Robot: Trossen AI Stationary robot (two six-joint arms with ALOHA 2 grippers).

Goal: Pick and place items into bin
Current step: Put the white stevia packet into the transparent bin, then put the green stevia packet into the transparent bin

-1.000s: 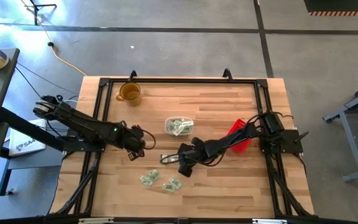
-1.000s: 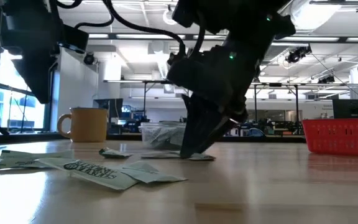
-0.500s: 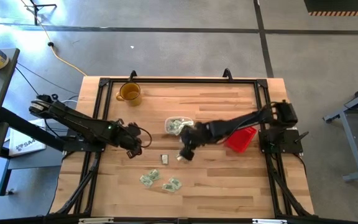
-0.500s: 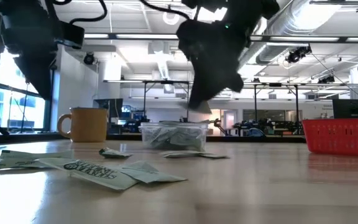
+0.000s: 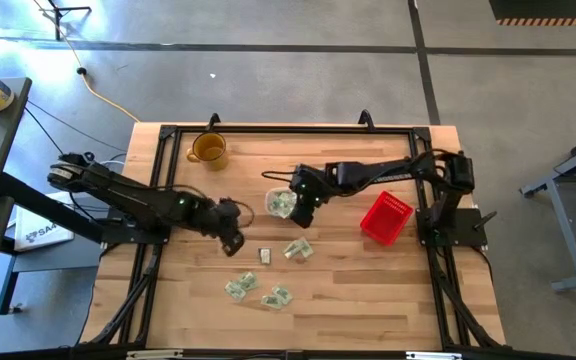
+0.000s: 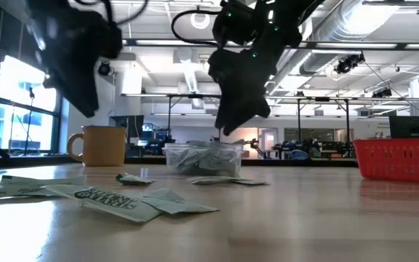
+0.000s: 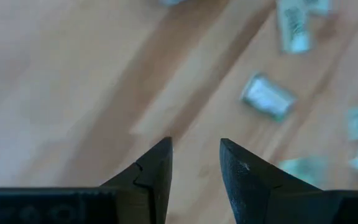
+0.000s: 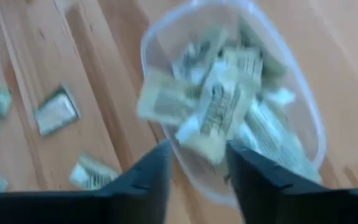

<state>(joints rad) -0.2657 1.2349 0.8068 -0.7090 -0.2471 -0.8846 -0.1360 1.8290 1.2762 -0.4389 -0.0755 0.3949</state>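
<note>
The clear bin (image 5: 280, 203) stands at the table's middle, partly filled with pale green and white packets (image 8: 272, 130). My right gripper (image 5: 303, 208) hangs just above the bin's right rim, partly open. It also shows above the bin in the low view (image 6: 225, 129). Loose packets lie flat on the wood nearer the front: two (image 5: 298, 249) (image 5: 265, 256) in the middle and four more (image 5: 240, 287) (image 5: 276, 297) closer to the near edge. My left gripper (image 5: 231, 238) is open and empty, left of these packets, above the table. My right gripper holds nothing. The packets ahead of the fingers lie in the bin. The fingers come from above, slanting down. They are clear of the table.
An amber mug (image 5: 208, 150) stands at the far left of the table. A red mesh basket (image 5: 385, 218) stands at the right, close in front of my right arm. A dark frame runs along the table's edges.
My right gripper has risen from the table near the front middle and swung toward the far edge, to above the bin. Packets stayed where it had been. My left gripper has shifted a little toward the table's right.
</note>
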